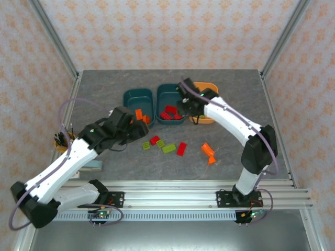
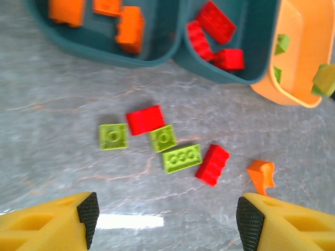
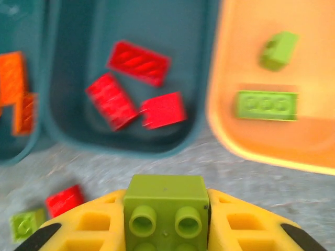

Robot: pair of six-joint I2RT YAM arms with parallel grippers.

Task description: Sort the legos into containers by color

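My right gripper is shut on a lime green lego, held above the table just in front of the middle teal tub and the orange tub. The orange tub holds two green legos. Three red legos lie in the middle teal tub. The left teal tub holds orange legos. My left gripper hangs open above the table, nothing between its fingers. Ahead of it lie loose green, red and orange legos.
A cup of pens stands at the table's left edge beside the left arm. The metal rail runs along the near edge. Two orange legos lie right of the loose cluster.
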